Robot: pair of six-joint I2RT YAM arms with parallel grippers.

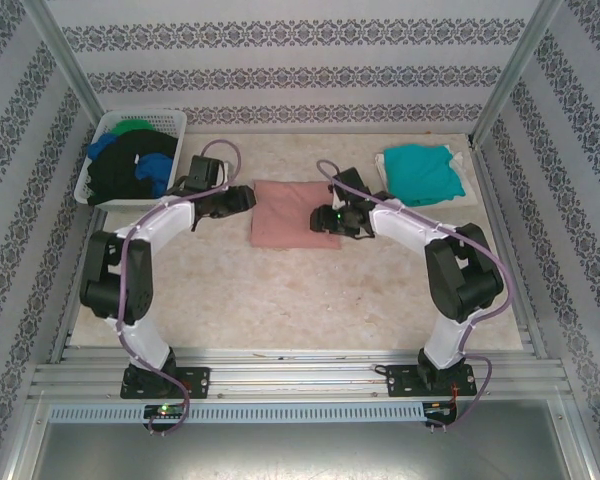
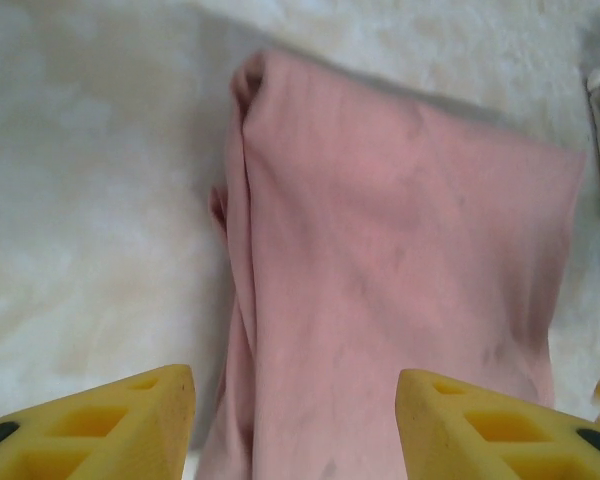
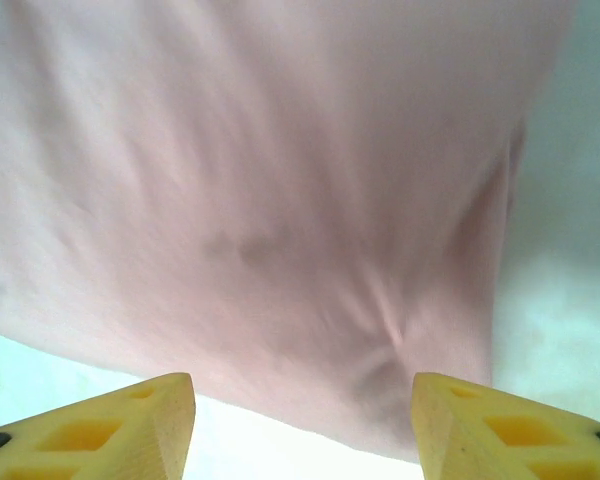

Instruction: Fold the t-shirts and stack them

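White basket (image 1: 176, 125), far left: heap of t-shirts (image 1: 120, 172) in black, blue and green. Table centre: left gripper (image 1: 245, 197) (image 2: 292, 388) at the left edge of the folded salmon-pink t-shirt (image 1: 285, 226) (image 2: 400, 260) (image 3: 260, 180) — jaws parted, holding nothing; right gripper (image 1: 321, 216) (image 3: 302, 388) at its right edge, likewise parted and empty. Far right: folded teal t-shirt (image 1: 420, 172).

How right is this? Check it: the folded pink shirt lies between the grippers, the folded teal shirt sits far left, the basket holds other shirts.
Wrong on one point: the top external view shows the folded teal shirt at the far right. The folded pink shirt does lie between the left gripper and right gripper, and the basket holds other shirts.
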